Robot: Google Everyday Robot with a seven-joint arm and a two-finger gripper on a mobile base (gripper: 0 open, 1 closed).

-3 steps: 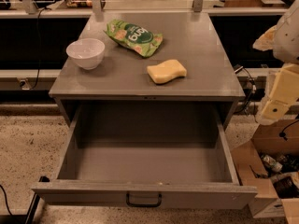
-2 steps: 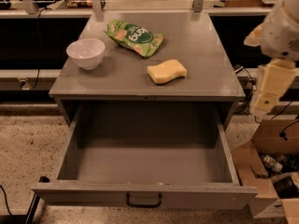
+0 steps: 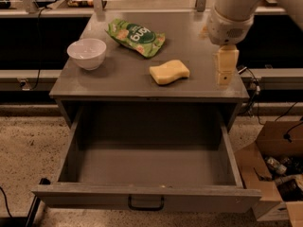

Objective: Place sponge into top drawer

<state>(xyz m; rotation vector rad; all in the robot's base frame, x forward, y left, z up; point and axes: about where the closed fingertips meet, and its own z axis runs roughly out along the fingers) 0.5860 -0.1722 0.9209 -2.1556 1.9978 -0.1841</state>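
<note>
The pale yellow sponge [image 3: 169, 72] lies on the grey cabinet top [image 3: 118, 79], right of centre. The top drawer [image 3: 142, 196] is pulled wide open below it, with its dark bar handle [image 3: 146, 203] at the front; nothing shows inside. My gripper [image 3: 225, 74] hangs from the white arm over the right edge of the cabinet top, to the right of the sponge and apart from it. It holds nothing that I can see.
A white bowl [image 3: 87, 53] stands at the left of the cabinet top. A green snack bag [image 3: 136, 36] lies behind the sponge. An open cardboard box [image 3: 279, 174] with clutter sits on the floor at the right of the drawer. Cables run along the floor.
The arm has swung left and down from beside the cabinet to over its right edge, closer to the sponge. The sponge, bowl, bag and drawer have not moved.
</note>
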